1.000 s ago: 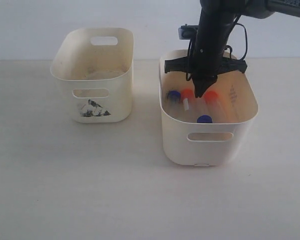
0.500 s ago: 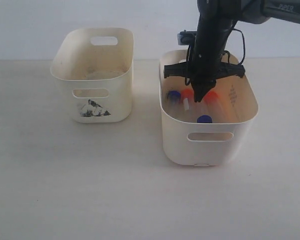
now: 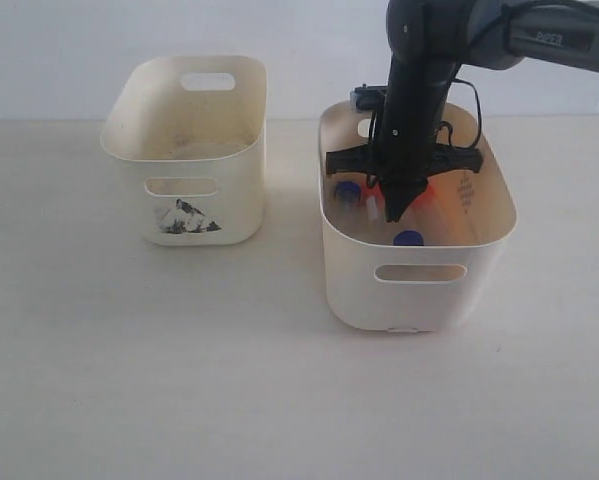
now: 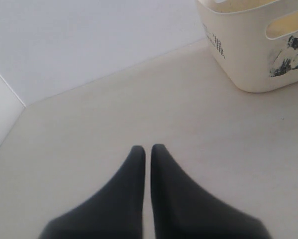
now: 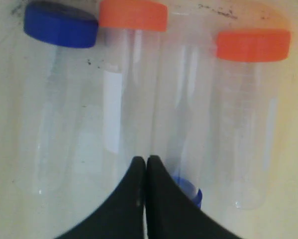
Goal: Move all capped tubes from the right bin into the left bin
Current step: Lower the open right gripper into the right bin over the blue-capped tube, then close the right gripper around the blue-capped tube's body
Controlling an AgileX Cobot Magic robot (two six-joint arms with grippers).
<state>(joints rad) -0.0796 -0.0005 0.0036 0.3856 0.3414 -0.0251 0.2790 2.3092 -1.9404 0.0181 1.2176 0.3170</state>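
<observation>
Inside the larger plain right bin lie clear capped tubes side by side. The right wrist view shows a blue-capped tube, two orange-capped tubes and the blue cap of another tube partly behind the fingers. My right gripper is down in that bin just above the tubes, shut with nothing between its fingers. The smaller left bin with the black mountain picture shows no tube inside. My left gripper is shut over bare table, well clear of that bin.
Both bins stand on a pale tabletop in front of a white wall. The right arm reaches down from the upper right over the right bin's back rim.
The right gripper has gone lower into the right bin, its tips now close over the tubes. The tubes and the bins have not moved.
</observation>
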